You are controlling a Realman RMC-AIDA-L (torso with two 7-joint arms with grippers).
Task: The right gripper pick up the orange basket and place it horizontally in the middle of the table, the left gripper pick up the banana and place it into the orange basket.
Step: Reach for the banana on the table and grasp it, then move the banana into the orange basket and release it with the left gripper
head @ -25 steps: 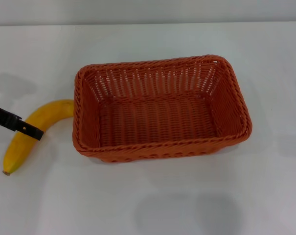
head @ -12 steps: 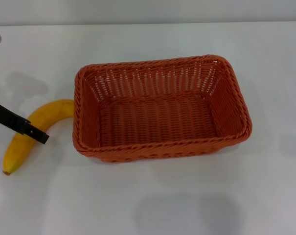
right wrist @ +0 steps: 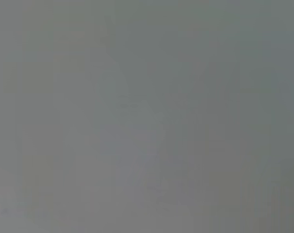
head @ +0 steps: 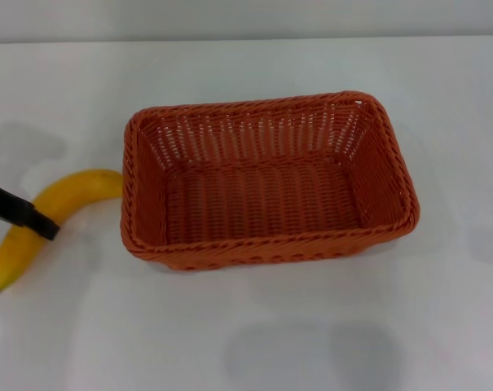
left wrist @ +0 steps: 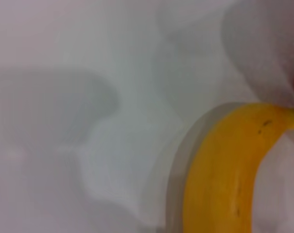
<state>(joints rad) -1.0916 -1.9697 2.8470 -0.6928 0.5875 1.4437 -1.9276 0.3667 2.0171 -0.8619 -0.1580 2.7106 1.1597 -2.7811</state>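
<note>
No readable text, label, brand, number or sign anywhere: none on the orange basket, none on the banana, none on the table.

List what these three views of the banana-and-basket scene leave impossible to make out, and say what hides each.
- Left claw: head view shows one black finger across the banana; the rest is cut off by the edge, so open or shut is unclear.
- Right claw: in no view; the right wrist view is featureless grey.
- Banana's ends: cut off by the left wrist view's edges.
- Orange basket: its near wall hides part of the floor in the head view.
</note>
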